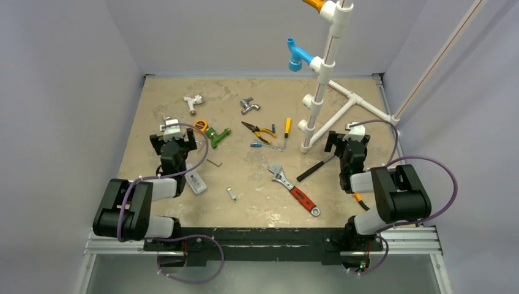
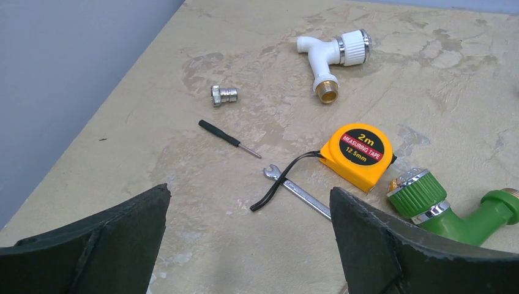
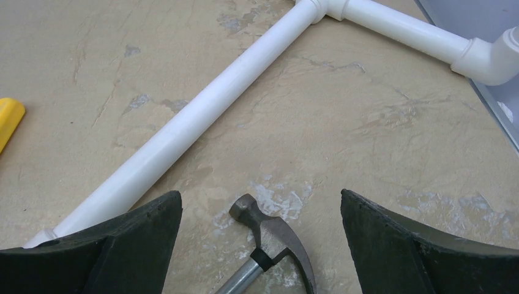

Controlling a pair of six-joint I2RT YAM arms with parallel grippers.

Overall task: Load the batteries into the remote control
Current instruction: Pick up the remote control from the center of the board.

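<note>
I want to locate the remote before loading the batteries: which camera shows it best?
The top external view: the remote lies in plain sight on the table, though small. Neither wrist view shows it; the left wrist sees a tape measure, the right wrist a hammer.

**Robotics lab workcell**

Left arm (image 1: 131, 205) and right arm (image 1: 392, 196) are bolted to an aluminium rail (image 1: 416, 240) at the near edge of a stone-pattern tabletop (image 1: 257, 205), with purple cables (image 1: 444, 177) looped off them. Plain grey walls (image 1: 61, 92) box in the sides.

Props are loose workshop and plumbing bits:
- red-handled adjustable wrench (image 1: 294, 188)
- hammer (image 3: 269, 236)
- pliers (image 1: 258, 130)
- yellow 2m tape measure (image 2: 357, 153)
- white plastic tap (image 2: 333, 52)
- green hose fitting (image 2: 440, 205)

A white PVC pipe frame (image 1: 318, 98) stands back right and carries a blue fitting (image 1: 298, 56).
</note>
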